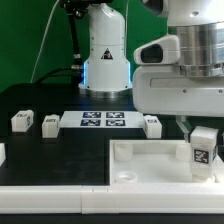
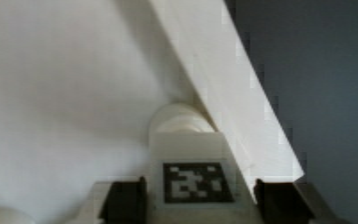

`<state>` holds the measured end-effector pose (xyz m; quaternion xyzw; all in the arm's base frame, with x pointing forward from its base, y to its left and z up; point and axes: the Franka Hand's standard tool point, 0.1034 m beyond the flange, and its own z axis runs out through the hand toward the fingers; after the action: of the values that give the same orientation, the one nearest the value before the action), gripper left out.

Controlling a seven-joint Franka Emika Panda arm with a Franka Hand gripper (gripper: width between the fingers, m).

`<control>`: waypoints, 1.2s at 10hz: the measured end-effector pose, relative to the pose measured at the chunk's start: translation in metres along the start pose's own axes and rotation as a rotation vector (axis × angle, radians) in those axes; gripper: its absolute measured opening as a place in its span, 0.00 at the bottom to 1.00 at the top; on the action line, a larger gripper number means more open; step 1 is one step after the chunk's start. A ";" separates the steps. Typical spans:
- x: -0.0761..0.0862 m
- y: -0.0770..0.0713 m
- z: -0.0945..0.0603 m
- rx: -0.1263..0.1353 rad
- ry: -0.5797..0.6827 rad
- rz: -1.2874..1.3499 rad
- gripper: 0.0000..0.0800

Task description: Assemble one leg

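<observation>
My gripper (image 1: 203, 140) is shut on the leg (image 1: 203, 150), a small white block with a black-and-white tag on its face. It holds the leg upright over the corner of the large white tray (image 1: 150, 168) at the exterior view's right. In the wrist view the leg (image 2: 195, 178) sits between the two dark fingers (image 2: 131, 203), with its rounded end close to the tray's raised rim (image 2: 220, 80). Whether the leg touches the tray I cannot tell.
The marker board (image 1: 103, 121) lies behind the tray. Three more small white legs lie on the black table: two (image 1: 22, 121) (image 1: 50, 124) at the board's left and one (image 1: 152, 125) at its right. A white robot base (image 1: 105, 55) stands at the back.
</observation>
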<state>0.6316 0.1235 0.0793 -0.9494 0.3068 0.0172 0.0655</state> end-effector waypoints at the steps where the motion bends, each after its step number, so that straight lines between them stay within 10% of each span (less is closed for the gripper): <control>1: -0.001 -0.001 0.000 -0.002 -0.001 0.071 0.37; 6: -0.004 -0.003 0.002 -0.002 -0.004 -0.136 0.80; 12: 0.001 -0.006 0.002 -0.007 -0.006 -0.826 0.81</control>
<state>0.6364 0.1277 0.0781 -0.9929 -0.1002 -0.0065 0.0645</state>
